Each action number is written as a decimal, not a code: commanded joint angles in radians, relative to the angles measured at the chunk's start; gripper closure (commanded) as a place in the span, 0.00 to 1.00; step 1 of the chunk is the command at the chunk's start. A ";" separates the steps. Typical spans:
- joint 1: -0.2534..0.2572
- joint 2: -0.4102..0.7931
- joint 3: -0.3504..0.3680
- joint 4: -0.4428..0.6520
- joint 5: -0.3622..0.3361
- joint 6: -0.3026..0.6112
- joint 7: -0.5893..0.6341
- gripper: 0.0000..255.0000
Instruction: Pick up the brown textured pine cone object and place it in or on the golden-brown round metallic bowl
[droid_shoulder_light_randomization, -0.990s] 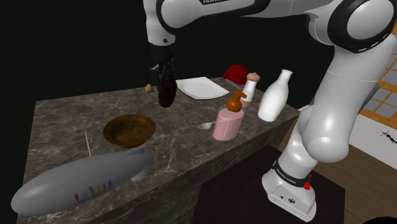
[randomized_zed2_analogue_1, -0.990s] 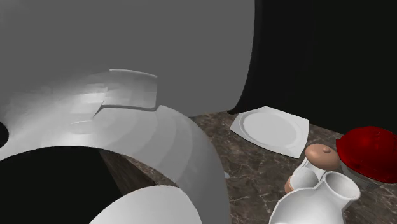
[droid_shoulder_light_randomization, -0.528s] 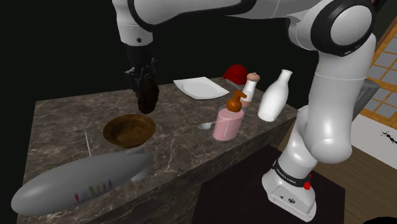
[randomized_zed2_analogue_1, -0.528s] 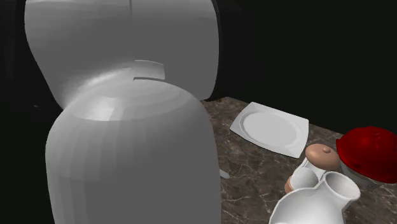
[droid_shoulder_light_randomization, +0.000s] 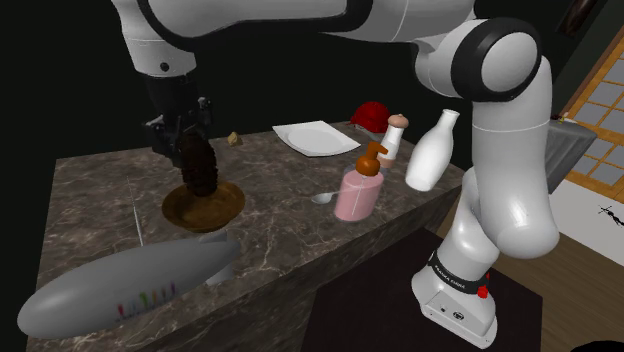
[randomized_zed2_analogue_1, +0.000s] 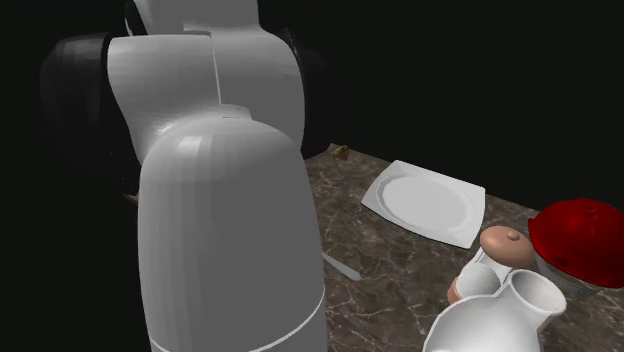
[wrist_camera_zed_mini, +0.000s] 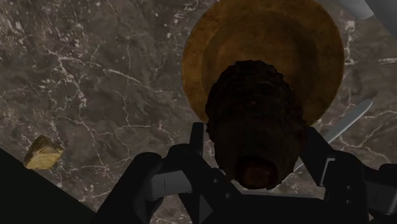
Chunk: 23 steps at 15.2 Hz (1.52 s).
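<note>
Brown cone, gripped by the tool, hangs directly over the bowl, its long axis pointing down.

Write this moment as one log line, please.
phase: placing | gripper: shut on cone | cone: held over bowl | release: not yet done

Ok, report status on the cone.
Gripper shut on cone. Cone hangs over bowl, not yet released. Nothing between cone and bowl.
</note>
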 joint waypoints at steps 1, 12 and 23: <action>0.003 0.006 0.000 -0.014 -0.002 0.020 0.008 1.00; -0.007 0.014 -0.003 -0.156 -0.008 0.168 0.025 1.00; -0.009 0.004 -0.001 -0.170 -0.006 0.172 0.026 0.00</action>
